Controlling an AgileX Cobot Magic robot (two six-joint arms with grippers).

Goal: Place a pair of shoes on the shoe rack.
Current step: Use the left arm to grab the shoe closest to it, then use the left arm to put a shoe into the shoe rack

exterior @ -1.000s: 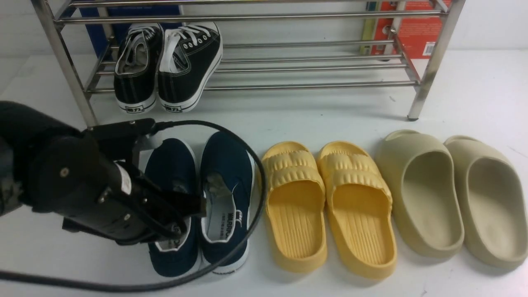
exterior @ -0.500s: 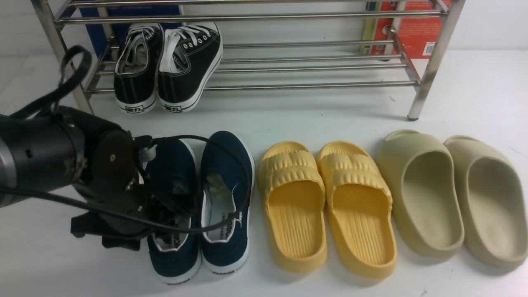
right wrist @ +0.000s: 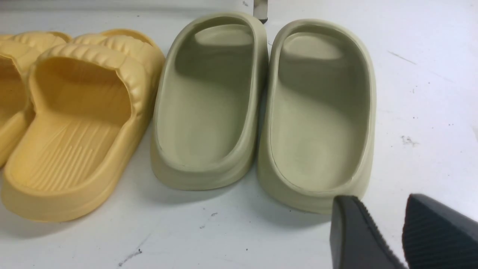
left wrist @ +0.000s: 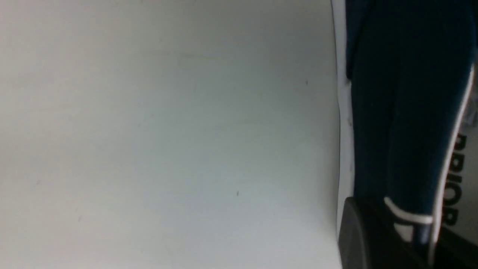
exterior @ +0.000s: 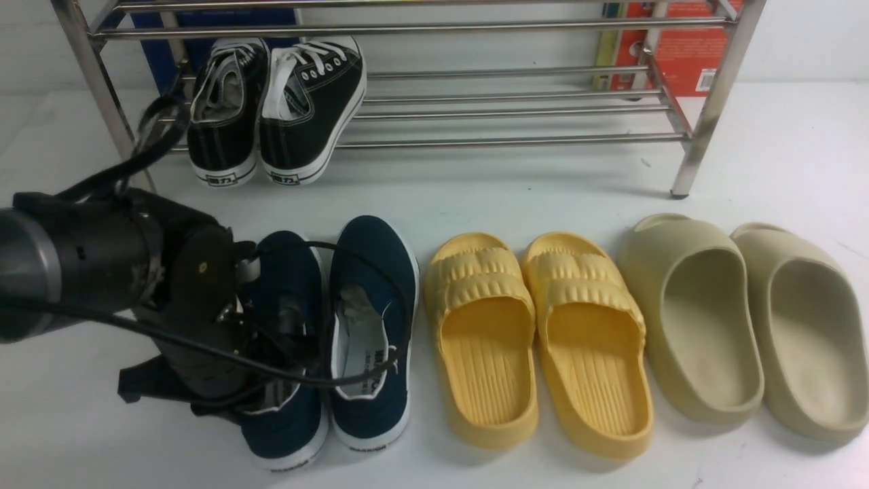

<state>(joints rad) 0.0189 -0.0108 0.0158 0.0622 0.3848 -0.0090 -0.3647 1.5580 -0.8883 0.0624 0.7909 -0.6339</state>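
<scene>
Canvas uppers suggest the two navy slip-ons (exterior: 370, 326) are light and floppy, best pinched at the collar; they sit on the counter (exterior: 516, 197) before the one shoe rack (exterior: 516, 141). Left tool (exterior: 282, 343) seems clamped on the left one's side wall; right tool (right wrist: 399, 239) gapes empty. Two black sneakers (exterior: 305, 115), two yellow slippers (exterior: 485, 339), two olive slides (exterior: 706, 326).

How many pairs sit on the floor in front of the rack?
3: navy sneakers on the left, yellow slippers in the middle, beige slides on the right. No pair looks hidden.
</scene>
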